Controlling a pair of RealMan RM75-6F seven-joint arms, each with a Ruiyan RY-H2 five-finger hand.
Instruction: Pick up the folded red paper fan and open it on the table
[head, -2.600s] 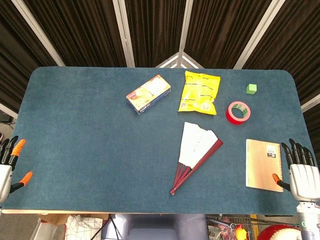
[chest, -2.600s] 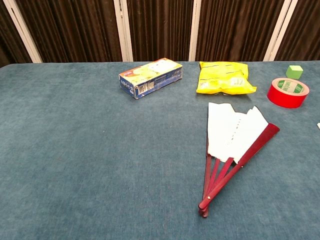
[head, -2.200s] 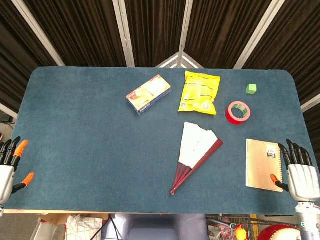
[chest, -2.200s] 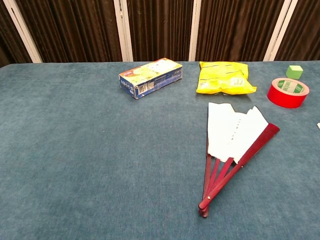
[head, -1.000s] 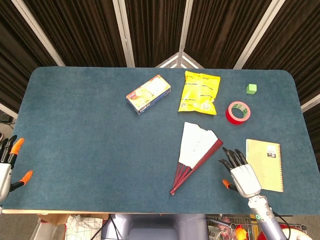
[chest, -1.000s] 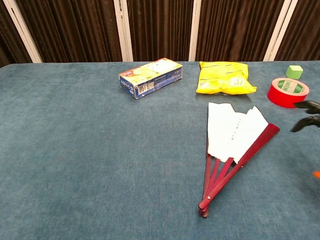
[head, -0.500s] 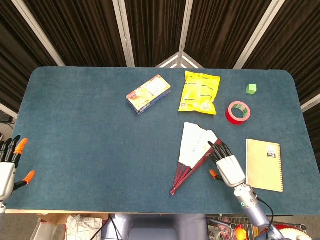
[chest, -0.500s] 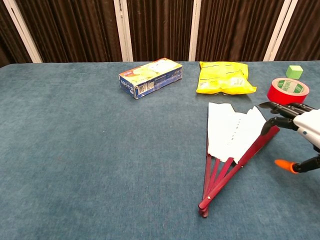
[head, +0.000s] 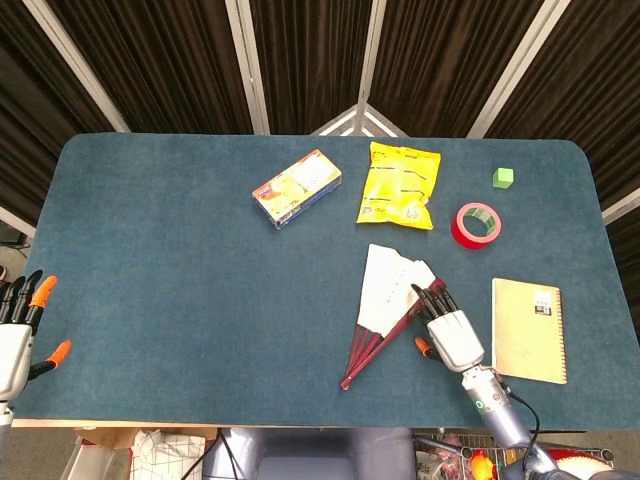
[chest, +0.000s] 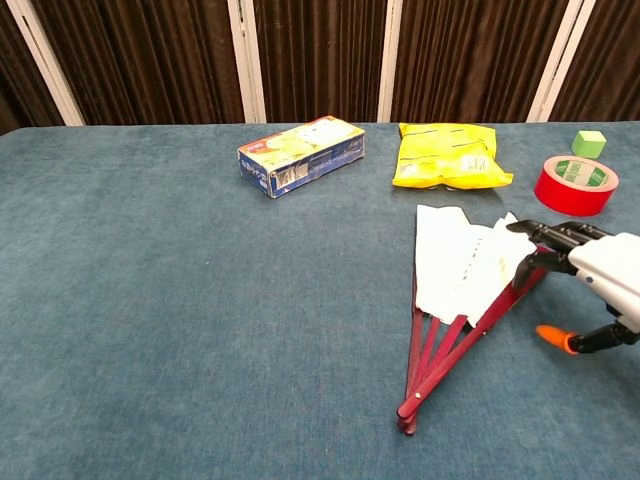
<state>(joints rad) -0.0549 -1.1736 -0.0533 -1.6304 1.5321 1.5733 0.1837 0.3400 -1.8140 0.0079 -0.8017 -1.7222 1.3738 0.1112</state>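
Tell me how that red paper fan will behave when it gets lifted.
The fan probably weighs little: thin red ribs, white paper. Its leaves likely flop or crease if pinched; the ribs look stiffer. Lying flat on the table, it may slide before the right robot hand grips.

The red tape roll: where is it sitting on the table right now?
In the head view the red tape roll lies right of centre, between the yellow snack bag and the green cube, beyond the notebook.

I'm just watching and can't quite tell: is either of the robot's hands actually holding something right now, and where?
Nothing is held. The right hand hovers open, its fingers over the red paper fan by its outer red rib. The left hand is open at the table edge.
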